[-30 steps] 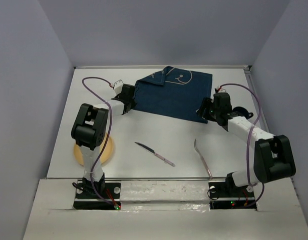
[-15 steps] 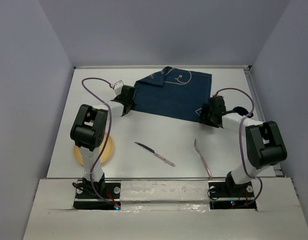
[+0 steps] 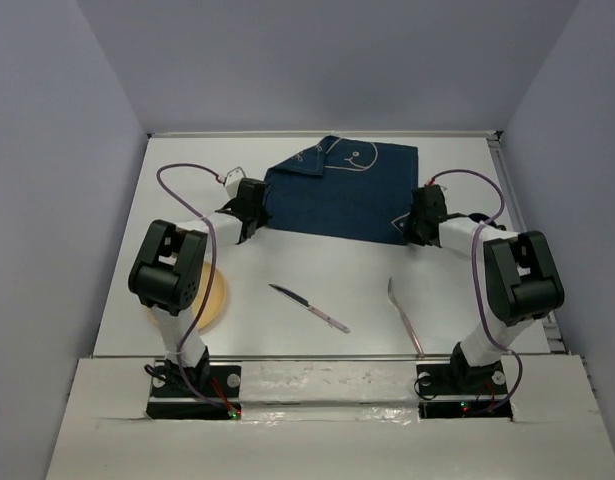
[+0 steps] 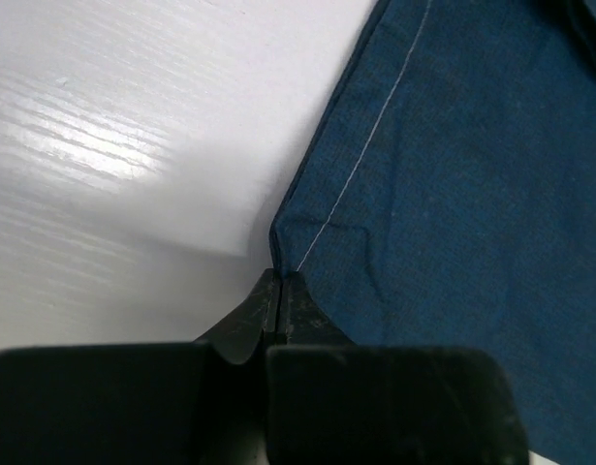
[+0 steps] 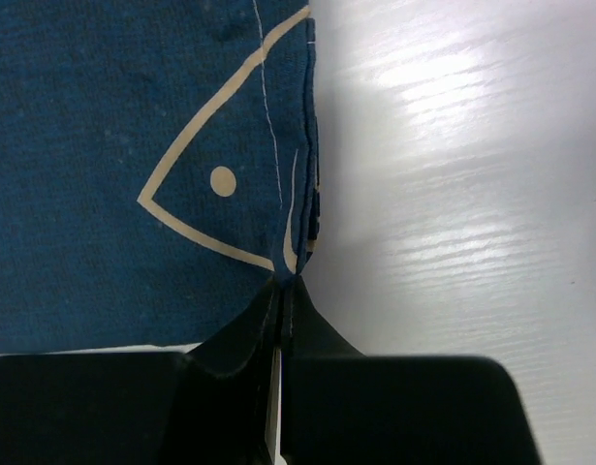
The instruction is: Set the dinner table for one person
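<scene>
The dinner table [image 3: 317, 265] is a white top. On its far half lies a dark blue placemat [image 3: 342, 190] with pale line drawings. My left gripper [image 3: 255, 222] is shut on the mat's near left corner. In the left wrist view the fingertips [image 4: 280, 274] pinch the hemmed edge of the cloth [image 4: 453, 194]. My right gripper [image 3: 412, 232] is shut on the near right corner. In the right wrist view its tips [image 5: 288, 281] clamp a folded edge beside a fish drawing [image 5: 215, 184].
A knife [image 3: 309, 307] lies near the middle front and a fork [image 3: 405, 317] to its right. A tan plate [image 3: 213, 295] sits at the front left, partly under my left arm. A dark object [image 3: 479, 220] shows behind my right arm. A metal rail [image 3: 317, 357] runs along the near edge.
My right gripper has moved onto the mat's near right corner and shut on it. The left gripper has shut on the left corner, and the left arm has shifted.
</scene>
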{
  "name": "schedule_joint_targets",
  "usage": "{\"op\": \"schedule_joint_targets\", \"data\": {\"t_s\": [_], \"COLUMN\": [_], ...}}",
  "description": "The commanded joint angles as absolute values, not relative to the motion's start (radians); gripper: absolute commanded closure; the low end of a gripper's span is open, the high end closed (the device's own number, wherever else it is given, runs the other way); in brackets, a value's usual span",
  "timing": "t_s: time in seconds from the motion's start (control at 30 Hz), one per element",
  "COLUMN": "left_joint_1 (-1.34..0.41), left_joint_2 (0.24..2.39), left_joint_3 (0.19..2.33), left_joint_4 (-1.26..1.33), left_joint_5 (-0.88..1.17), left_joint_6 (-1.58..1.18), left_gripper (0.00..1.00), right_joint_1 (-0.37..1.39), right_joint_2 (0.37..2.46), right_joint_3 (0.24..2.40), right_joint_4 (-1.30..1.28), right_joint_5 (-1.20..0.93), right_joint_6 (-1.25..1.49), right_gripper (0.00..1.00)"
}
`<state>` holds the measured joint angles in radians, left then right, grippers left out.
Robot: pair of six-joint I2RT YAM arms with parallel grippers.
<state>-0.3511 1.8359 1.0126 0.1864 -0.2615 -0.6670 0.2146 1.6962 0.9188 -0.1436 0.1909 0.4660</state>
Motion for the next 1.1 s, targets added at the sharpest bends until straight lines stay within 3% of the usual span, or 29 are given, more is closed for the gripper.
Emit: {"op": "schedule_joint_targets", "data": {"t_s": [0.0, 0.27, 0.37, 0.57, 0.87, 1.07], "left_joint_1": [-0.356, -0.373, -0.373, -0.376, -0.374, -0.293], "left_joint_2": [1.689, 1.330, 1.153, 1.019, 1.037, 1.204], "left_joint_3": [0.974, 1.000, 1.063, 1.189, 1.243, 1.334], "left_joint_4": [0.245, 0.290, 0.275, 0.229, 0.210, 0.192], "left_joint_5": [-0.256, -0.216, -0.206, -0.176, -0.224, -0.187], "left_joint_6": [-0.672, -0.658, -0.672, -0.655, -0.621, -0.629], "left_gripper": [1.00, 1.00, 1.00, 1.00, 1.00, 1.00], "right_joint_1": [0.213, 0.213, 0.213, 0.213, 0.213, 0.213], "right_joint_2": [1.588, 1.172, 1.050, 0.983, 1.020, 1.176], "right_joint_3": [0.917, 0.994, 1.170, 1.394, 1.460, 1.511], "right_joint_4": [-0.140, -0.170, -0.279, -0.362, -0.379, -0.322], "right_joint_5": [0.221, 0.187, 0.160, 0.106, 0.107, 0.150], "right_joint_6": [0.462, 0.384, 0.341, 0.305, 0.298, 0.253], "right_gripper": [1.00, 1.00, 1.00, 1.00, 1.00, 1.00]}}
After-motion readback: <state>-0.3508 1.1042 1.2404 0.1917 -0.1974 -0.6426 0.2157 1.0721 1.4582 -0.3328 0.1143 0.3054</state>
